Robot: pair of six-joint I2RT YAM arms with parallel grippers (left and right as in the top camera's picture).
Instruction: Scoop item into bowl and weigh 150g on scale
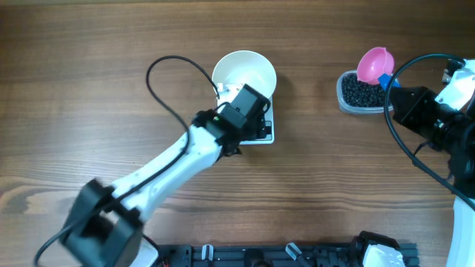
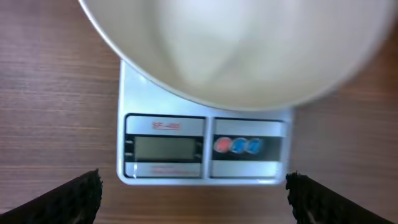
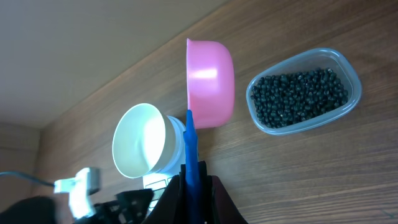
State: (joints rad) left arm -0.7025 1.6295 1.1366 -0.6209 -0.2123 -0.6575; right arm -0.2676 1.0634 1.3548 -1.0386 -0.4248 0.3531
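Upper centre, overhead view: the white bowl (image 1: 245, 73) sits on the scale (image 1: 266, 135), which rests on the wooden table (image 1: 89, 44). The scale's display (image 2: 165, 148) faces the bottom of the frame; its digits cannot be read.

Your left gripper (image 2: 196, 205) hovers over that display edge, spread wide and holding nothing. Its fingertips (image 2: 68, 199) show in the lower corners of the left wrist view.

Upper right, overhead view: the black beans (image 1: 358, 90) lie in a clear tub (image 1: 343, 104), well apart from the bowl.

Your right gripper (image 3: 193, 186) is clamped on the blue handle (image 3: 191, 140) of the pink scoop (image 3: 211, 81). The scoop overlaps the tub's upper edge; they do not touch.
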